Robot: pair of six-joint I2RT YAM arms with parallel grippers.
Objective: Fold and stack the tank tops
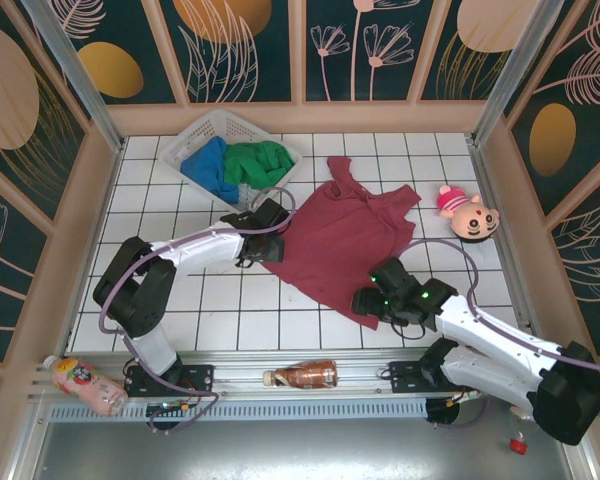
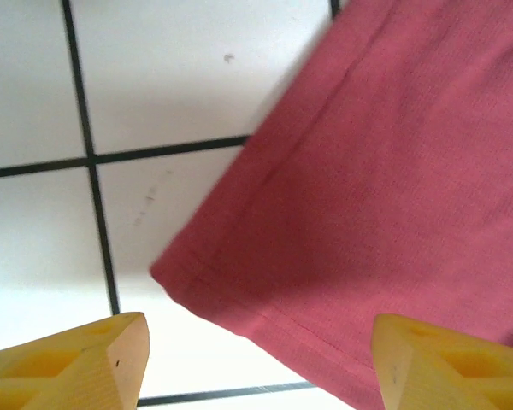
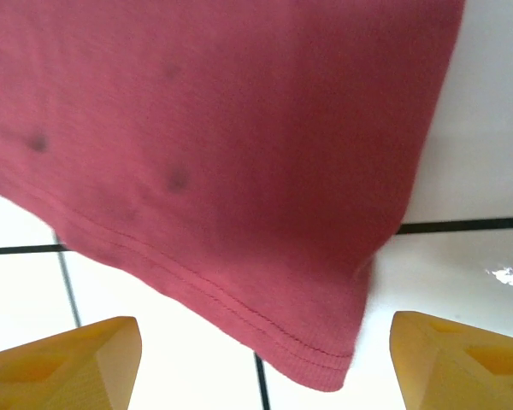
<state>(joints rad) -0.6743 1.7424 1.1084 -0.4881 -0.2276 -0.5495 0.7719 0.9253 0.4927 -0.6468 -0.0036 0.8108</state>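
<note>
On bench (image 1: 180, 300): maroon tank top (image 1: 345, 240), spread flat, centre. In white basket (image 1: 192, 136), far left: blue tank top (image 1: 208, 170), green tank top (image 1: 258, 162), bunched. Jaws open, empty: left gripper (image 2: 256, 359), right gripper (image 3: 265, 359), each over a hem corner.

1. The overhead view was bright and evenly lit from above, with only faint, soft shadows on the white table (image 1: 210, 300).
2. Both wrist views were slightly soft, and the maroon tank top (image 2: 393, 188) cast a blurred shadow along its edge.
3. A small glare spot marked the table in the right wrist view.
</note>
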